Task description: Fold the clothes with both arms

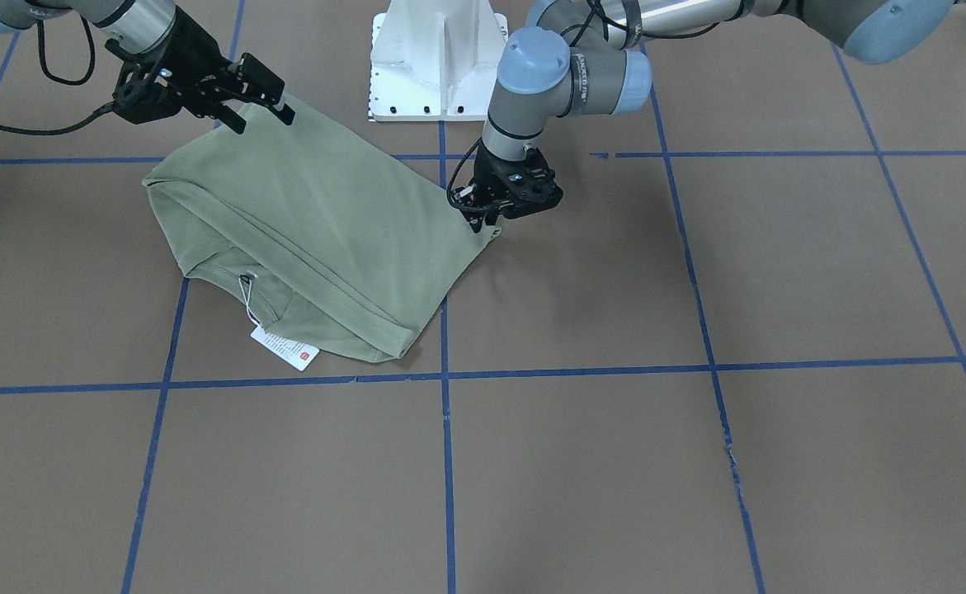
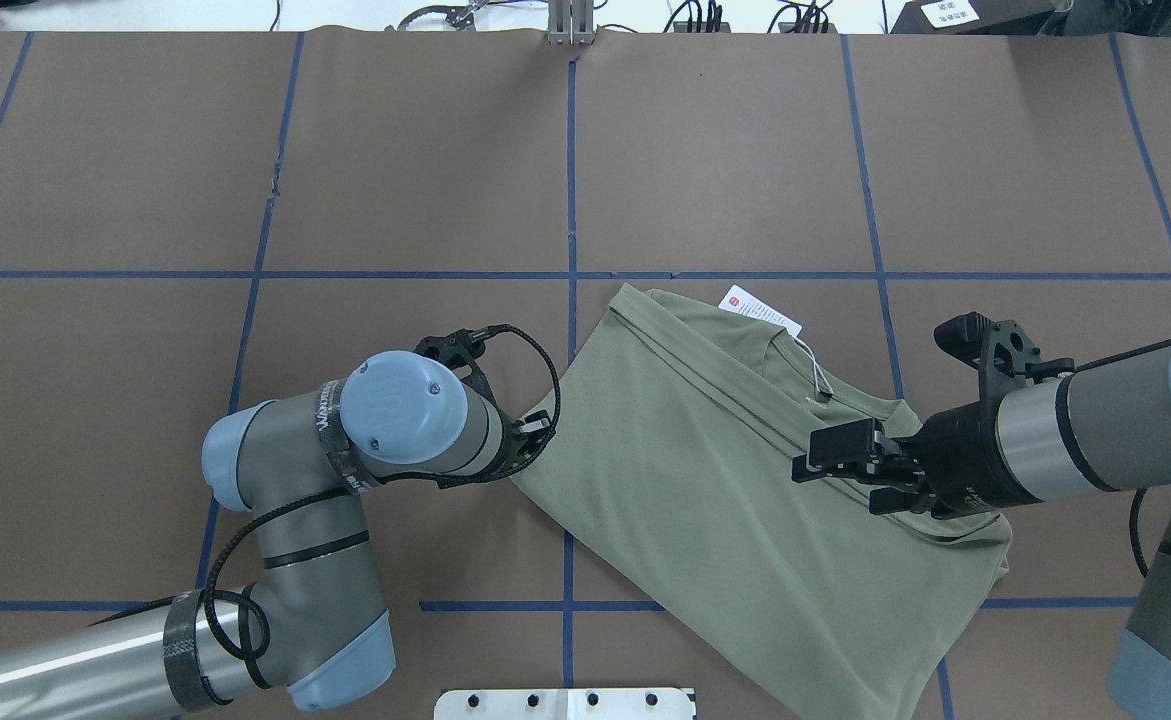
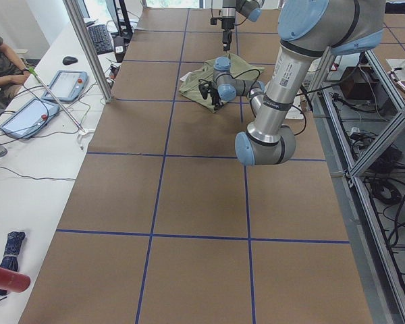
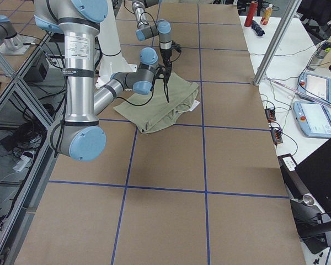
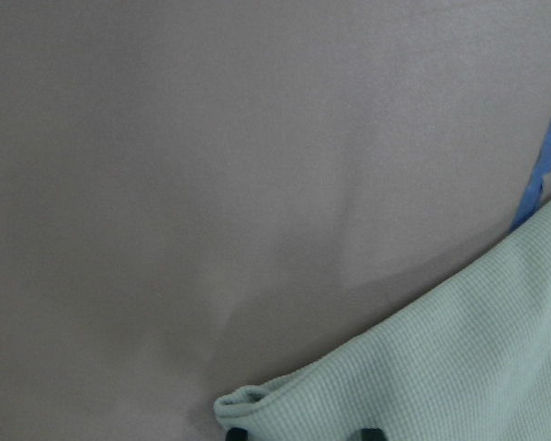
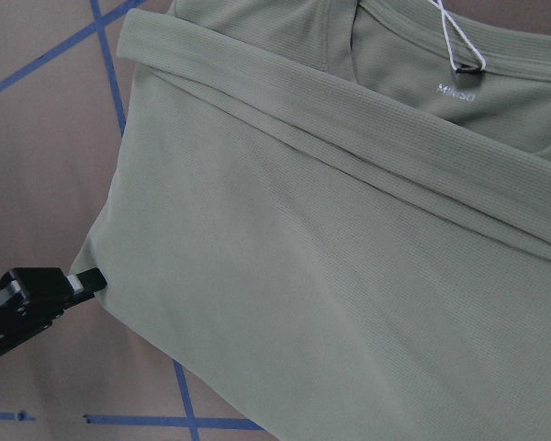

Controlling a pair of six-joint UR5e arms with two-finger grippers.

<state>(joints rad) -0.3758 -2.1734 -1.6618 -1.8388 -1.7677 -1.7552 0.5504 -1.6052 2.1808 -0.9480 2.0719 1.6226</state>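
Note:
The pale sage-green shirt (image 1: pixel 326 231) lies partly folded on the brown table, collar and white hang tag (image 1: pixel 285 348) towards the far side; it also shows in the overhead view (image 2: pixel 705 480) and the right wrist view (image 6: pixel 303 276). My left gripper (image 1: pixel 483 223) is low at the shirt's hem corner and closing on it; the left wrist view shows that corner (image 5: pixel 257 404) at its fingertips. My right gripper (image 1: pixel 261 120) hovers above the shirt's other side (image 2: pixel 835 485), fingers spread and holding nothing.
The white pedestal base (image 1: pixel 437 58) stands just behind the shirt. Blue tape lines (image 1: pixel 447 462) grid the brown table. A side table with tablets (image 4: pixel 314 116) and a seated operator (image 3: pixel 0 61) lie beyond the table's far long edge.

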